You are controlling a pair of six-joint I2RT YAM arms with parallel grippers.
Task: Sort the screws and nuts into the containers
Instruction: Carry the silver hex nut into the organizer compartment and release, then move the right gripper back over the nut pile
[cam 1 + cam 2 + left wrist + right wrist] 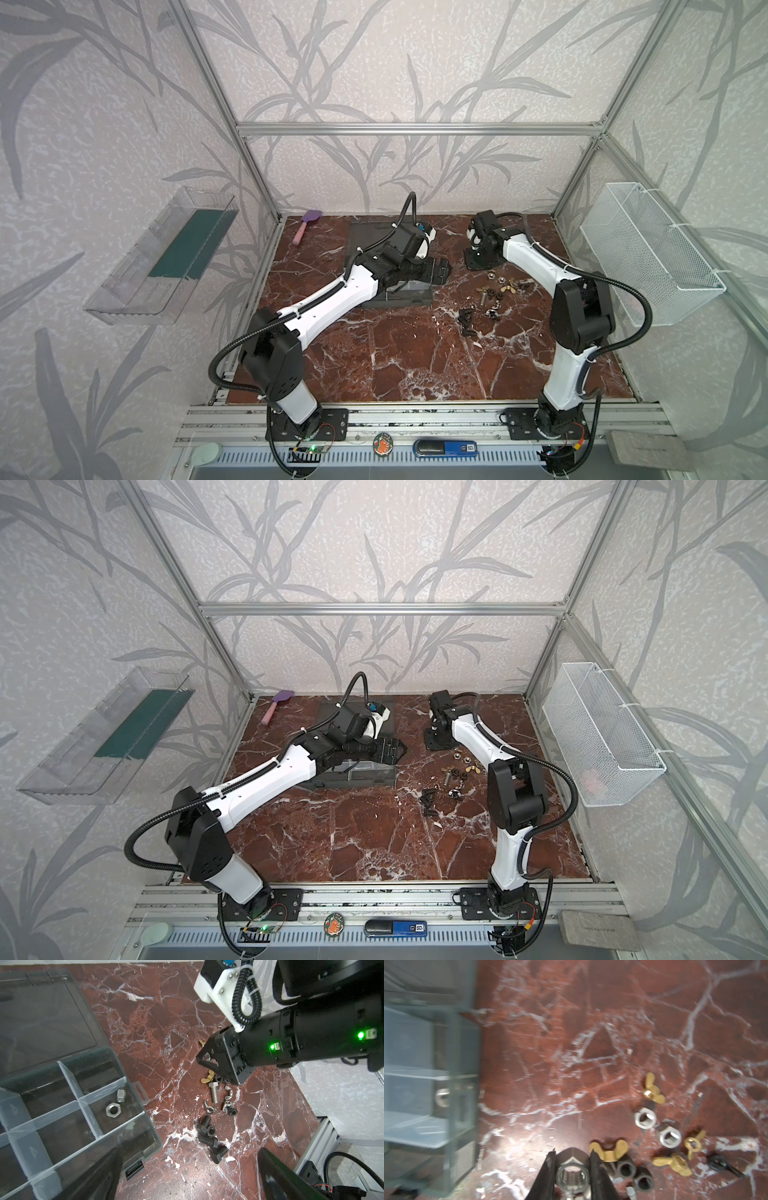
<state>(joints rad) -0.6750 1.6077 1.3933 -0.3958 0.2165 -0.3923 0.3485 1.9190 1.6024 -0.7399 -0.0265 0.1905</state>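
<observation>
A silver nut (572, 1176) is pinched between the fingers of the right end effector (572, 1154). It is gripped across its flats with the bore facing the wrist camera, a hold that I'd say keeps so small a thing from twisting out. It is clear of the surface (612, 1022).

Just beside those fingers lies the rest of the pile: brass wing nuts (608, 1152), more silver nuts (644, 1119) and black nuts (625, 1167). The black screws (207, 1136) lie a little farther off.

Well to one side of that end effector stands the case (149, 1142), with its lid (41, 1022) laid back so the compartments open upward. One compartment (124, 1113) holds two silver nuts (113, 1109), which is likely where this one belongs.

The left end effector (189, 1149) hangs spread wide over the case's corner nearest the pile, holding nothing. It is on the move.
</observation>
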